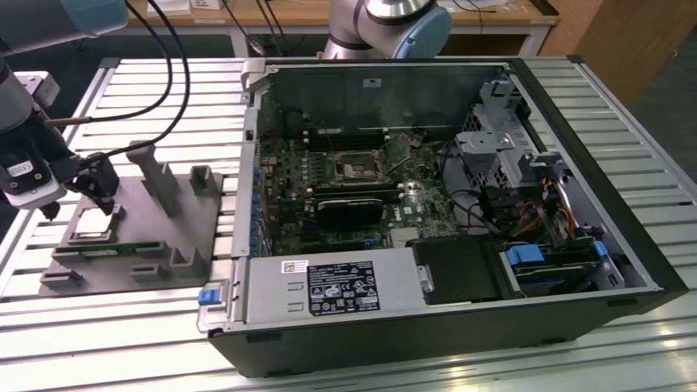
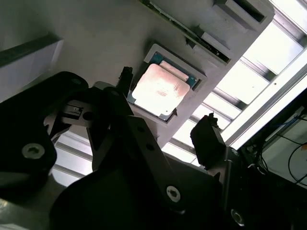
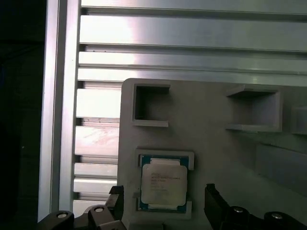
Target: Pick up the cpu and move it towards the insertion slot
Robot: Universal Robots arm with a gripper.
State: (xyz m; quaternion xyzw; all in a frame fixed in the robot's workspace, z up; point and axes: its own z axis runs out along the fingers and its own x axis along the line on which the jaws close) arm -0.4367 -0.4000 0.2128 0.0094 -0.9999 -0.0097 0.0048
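the cpu (image 3: 163, 184) lies flat in a recess of the grey holder (image 3: 216, 153). the hand (image 3: 163, 194) hangs over it, fingers apart on either side. probably light, stiff, slick-topped and fragile; best pinched by opposite edges.

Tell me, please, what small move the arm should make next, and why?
Probably lower straight down a little: the cpu lies seated in the grey fixture, and the open jaws stand on either side of it, seemingly above its edges in the exterior view, not yet gripping.
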